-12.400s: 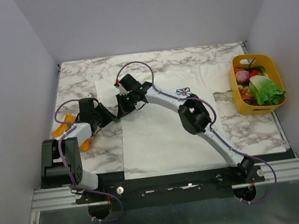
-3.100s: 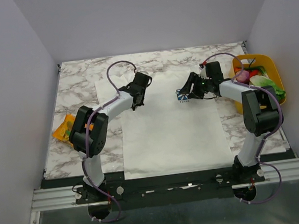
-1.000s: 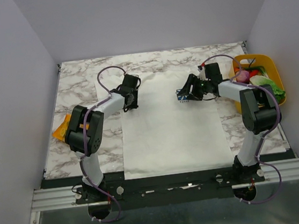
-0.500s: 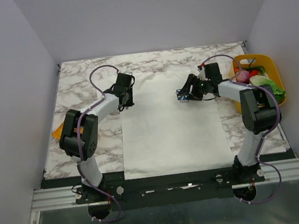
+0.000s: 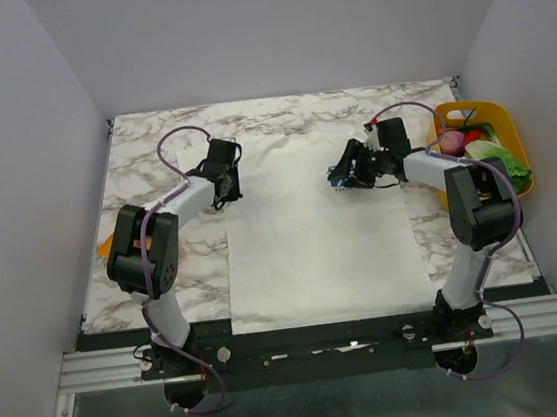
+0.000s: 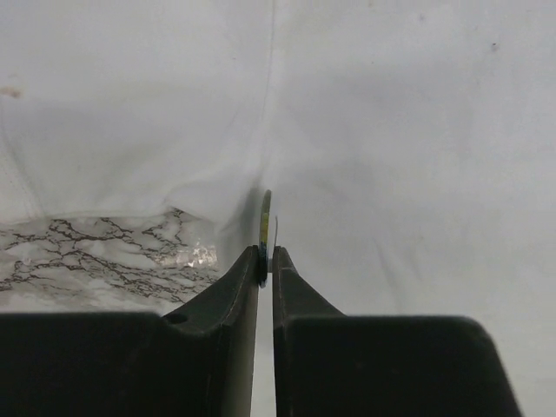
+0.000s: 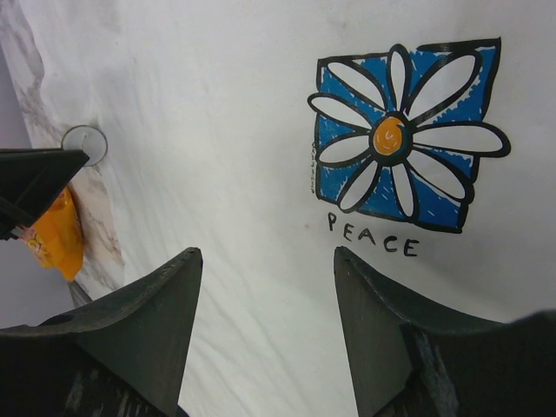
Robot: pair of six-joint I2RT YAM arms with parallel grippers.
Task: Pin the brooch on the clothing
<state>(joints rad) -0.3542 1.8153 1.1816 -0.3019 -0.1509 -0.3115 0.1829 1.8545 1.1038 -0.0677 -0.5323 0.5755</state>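
Observation:
The white T-shirt (image 5: 313, 245) lies flat on the marble table. My left gripper (image 5: 220, 197) hovers over its left sleeve area. In the left wrist view the left gripper (image 6: 267, 254) is shut on the brooch (image 6: 266, 213), a thin disc seen edge-on that sticks up past the fingertips. My right gripper (image 5: 341, 175) hangs over the chest and stands open (image 7: 267, 254) with only cloth below. The blue flower print (image 7: 404, 139) lies just beyond its fingers. In the right wrist view a small pale round disc (image 7: 84, 143) shows at the tip of the left fingers (image 7: 35, 182).
A yellow basket (image 5: 447, 187) with toy vegetables stands at the right edge of the table. An orange packet (image 5: 113, 243) lies left of the shirt, behind the left arm. Grey walls close in three sides.
The left arm has moved from over the marble onto the shirt's left edge, and its jaws have narrowed onto the brooch. The right arm has moved rightwards to the chest, risen a little and opened its gripper.

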